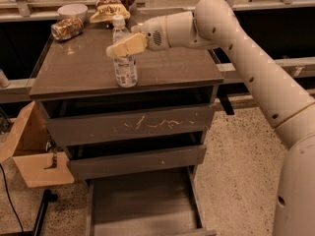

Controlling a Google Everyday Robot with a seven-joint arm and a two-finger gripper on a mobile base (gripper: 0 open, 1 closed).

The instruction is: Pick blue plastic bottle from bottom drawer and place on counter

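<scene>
Blue plastic bottle (125, 70) is standing upright, long axis vertical, near the front edge of the counter (182, 65), upper left of centre in the frame. The gripper (125, 46) is reaching in from the right, open at its shoulder just below the white cap. The clear body is showing a pale, bluish label. The bottom drawer (142, 205) is lying open at the lower edge.

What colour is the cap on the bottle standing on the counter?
White. The cap shows in the camera view, with the gripper at the bottle just below it.
</scene>
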